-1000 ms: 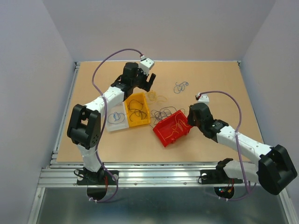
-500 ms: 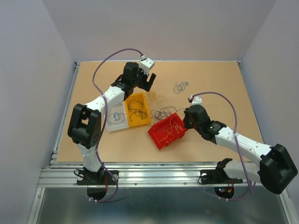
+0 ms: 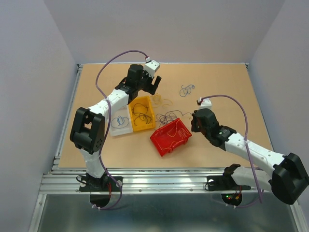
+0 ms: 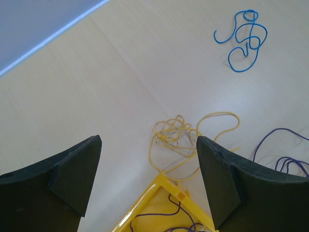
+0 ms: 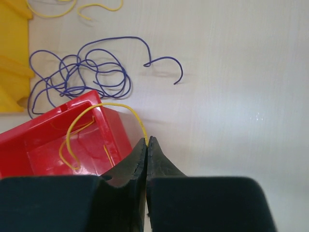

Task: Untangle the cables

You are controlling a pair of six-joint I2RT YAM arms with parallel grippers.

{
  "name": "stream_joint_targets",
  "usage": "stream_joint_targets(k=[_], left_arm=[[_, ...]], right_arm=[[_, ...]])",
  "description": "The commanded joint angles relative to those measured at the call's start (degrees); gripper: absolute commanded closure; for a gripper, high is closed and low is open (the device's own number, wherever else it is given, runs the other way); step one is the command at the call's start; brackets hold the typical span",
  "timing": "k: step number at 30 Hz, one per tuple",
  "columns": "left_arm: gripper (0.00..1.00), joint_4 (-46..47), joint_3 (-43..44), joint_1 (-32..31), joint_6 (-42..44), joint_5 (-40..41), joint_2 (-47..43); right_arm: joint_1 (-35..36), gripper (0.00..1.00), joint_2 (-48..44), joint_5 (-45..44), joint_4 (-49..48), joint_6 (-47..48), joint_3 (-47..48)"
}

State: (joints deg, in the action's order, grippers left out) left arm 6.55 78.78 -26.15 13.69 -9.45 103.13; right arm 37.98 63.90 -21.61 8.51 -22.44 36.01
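Note:
A dark purple cable tangle lies mid-table, a yellow tangle behind it and a blue cable farther back. My right gripper is shut on a yellow cable whose other end loops into the tilted red bin; the fingertips pinch it at the bin's right wall. My left gripper is open and empty above the yellow tangle, its jaws wide apart. The blue cable lies ahead of it.
A yellow bin holds dark purple cable, and a white bin beside it holds blue cable. The yellow bin's corner sits below the left jaws. Purple strands lie beyond the red bin.
The right gripper has moved left and slightly nearer with the yellow cable, and the red bin has slid left and toward the near edge. The left arm has not moved.

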Motion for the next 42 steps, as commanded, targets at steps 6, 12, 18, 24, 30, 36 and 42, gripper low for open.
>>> stream_joint_targets(k=[6,12,18,24,30,36,42], left_arm=[[0.09,1.1,3.3,0.0,0.9,-0.3,-0.2],[0.09,1.1,3.2,-0.1,0.9,-0.3,-0.2],[0.09,1.0,3.3,-0.1,1.0,-0.6,-0.3],[0.09,1.0,3.2,-0.1,1.0,-0.6,-0.1],[0.09,0.6,3.5,0.0,0.9,-1.4,0.0],[0.09,-3.7,6.9,-1.2,1.5,1.2,2.7],[0.08,-6.5,10.2,-1.9,2.7,1.3,6.3]], right_arm=[[1.0,0.99,-2.6,14.4,-6.4,2.9,1.9],[5.3,1.00,4.4,17.6,-6.5,5.6,4.3],[7.1,0.99,14.3,17.3,-5.0,6.6,8.3],[7.3,0.99,24.2,11.2,-2.9,5.9,13.3],[7.3,0.99,26.5,0.3,3.2,1.3,13.1],[7.2,0.99,20.2,-10.6,13.7,-6.3,11.6],[7.2,0.84,13.7,-14.6,14.7,-7.4,10.1]])
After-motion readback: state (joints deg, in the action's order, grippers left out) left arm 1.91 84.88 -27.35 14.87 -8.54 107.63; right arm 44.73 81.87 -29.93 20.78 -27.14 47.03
